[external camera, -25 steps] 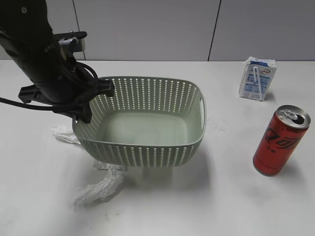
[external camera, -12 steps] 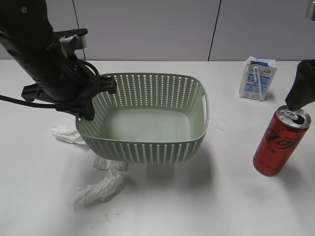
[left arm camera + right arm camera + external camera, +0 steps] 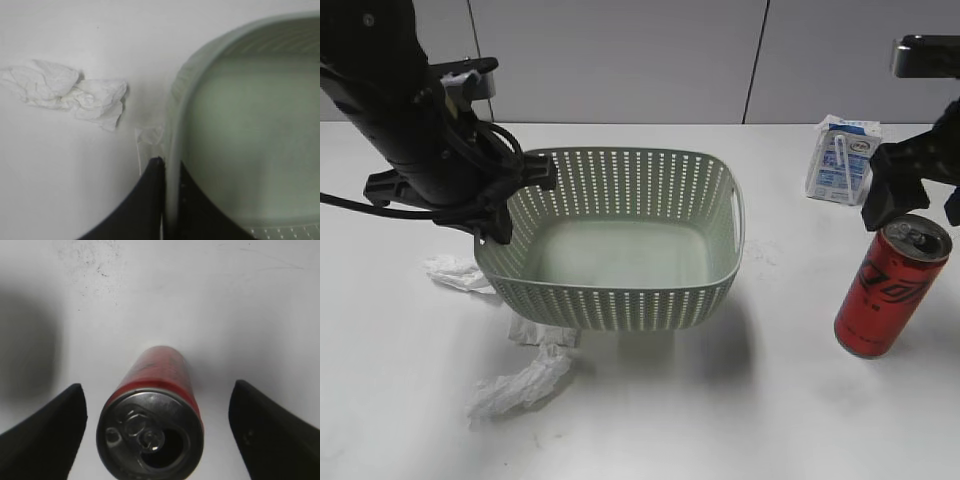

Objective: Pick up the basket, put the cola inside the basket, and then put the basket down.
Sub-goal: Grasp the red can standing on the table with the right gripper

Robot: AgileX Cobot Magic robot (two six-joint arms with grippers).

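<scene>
White tabletop under a grey panelled wall: the cola [image 3: 890, 288], a slim red can with black lettering and an opened silver top, stands upright at the right, well apart from the pale green perforated basket [image 3: 620, 245] held off the surface by the left gripper [image 3: 167, 172], pinched shut on its rim. The right gripper [image 3: 156, 432] hangs above the can, fingers spread wide either side. A clean pick likely means descending straight, staying centred, and closing on the can's body below the rim.

Matte black arms [image 3: 400, 110], exposed black cables, tapered gripper fingers [image 3: 45, 435].
</scene>
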